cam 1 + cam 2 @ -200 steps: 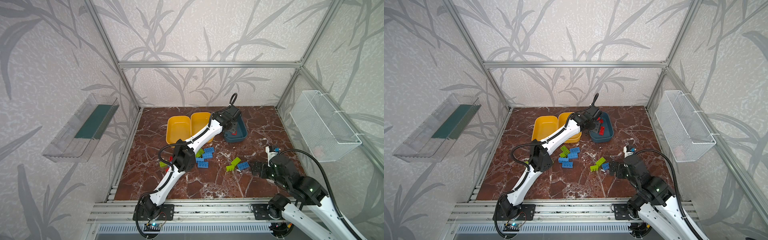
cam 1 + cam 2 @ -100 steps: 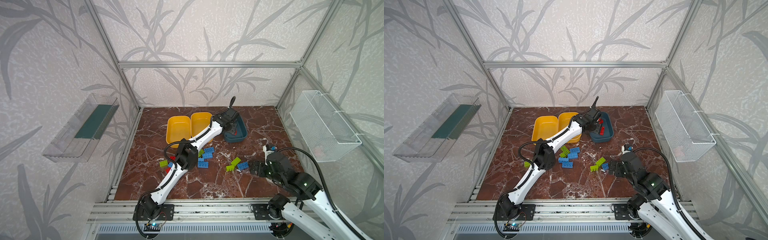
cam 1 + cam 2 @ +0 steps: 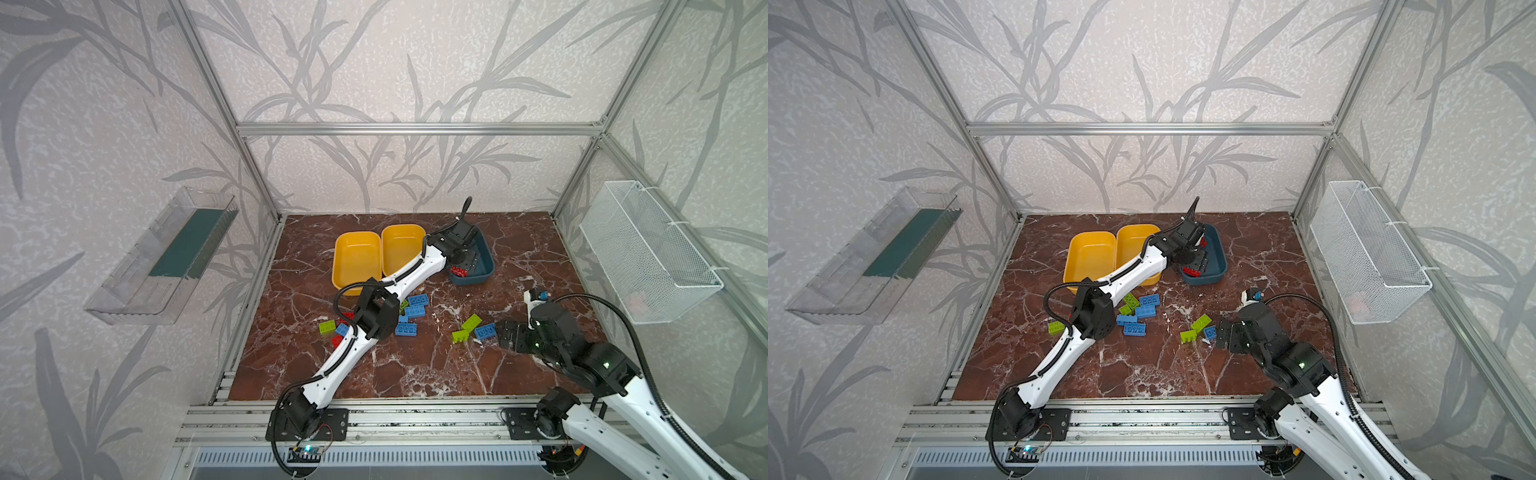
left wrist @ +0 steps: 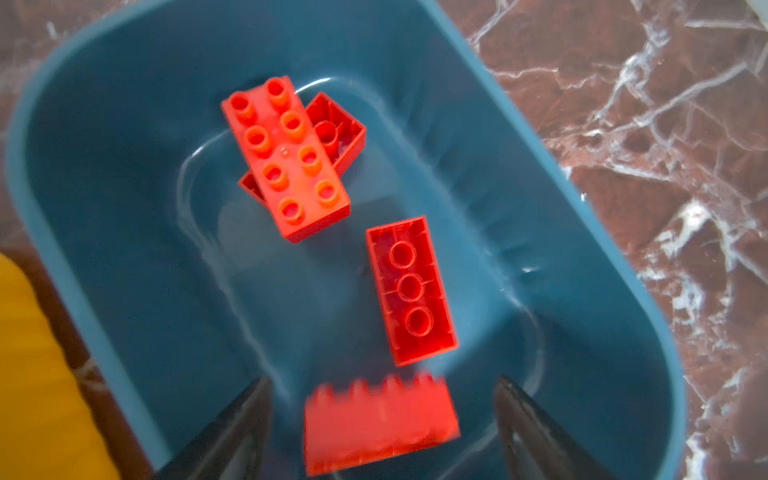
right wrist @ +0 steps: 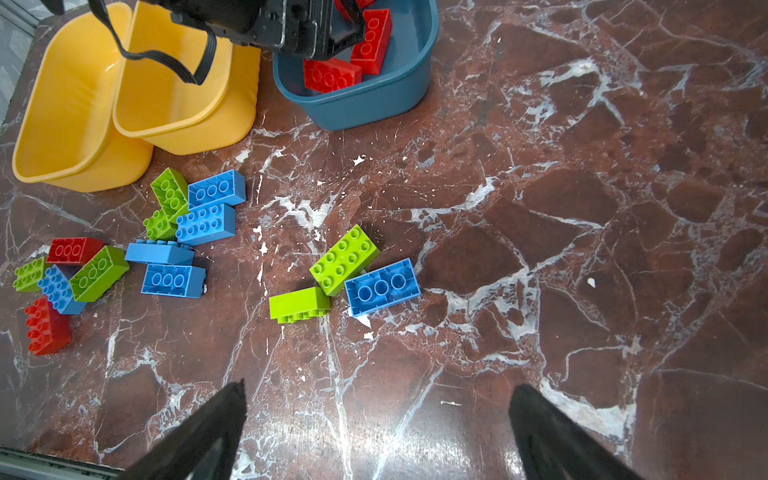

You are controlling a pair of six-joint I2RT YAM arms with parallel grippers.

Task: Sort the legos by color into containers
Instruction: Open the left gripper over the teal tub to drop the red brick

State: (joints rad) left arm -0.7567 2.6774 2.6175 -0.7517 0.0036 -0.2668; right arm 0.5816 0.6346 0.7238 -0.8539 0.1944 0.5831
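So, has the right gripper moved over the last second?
Yes, slightly. The right gripper has crept left in both top views, closing on the nearest blue brick, which has stayed put.

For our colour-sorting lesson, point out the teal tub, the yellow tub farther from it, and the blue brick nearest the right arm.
teal tub [image 4: 104, 208], left wrist view, inner wall.
far yellow tub [image 3: 356, 257], a top view, bare floor.
blue brick [image 5: 382, 286], right wrist view, upward face.

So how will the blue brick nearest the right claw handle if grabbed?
The blue brick looks like rigid, hollow plastic, so probably stiff and light. Flat sides suggest it won't roll, though glossy faces could slip. It appears to touch a green brick, which may get nudged.
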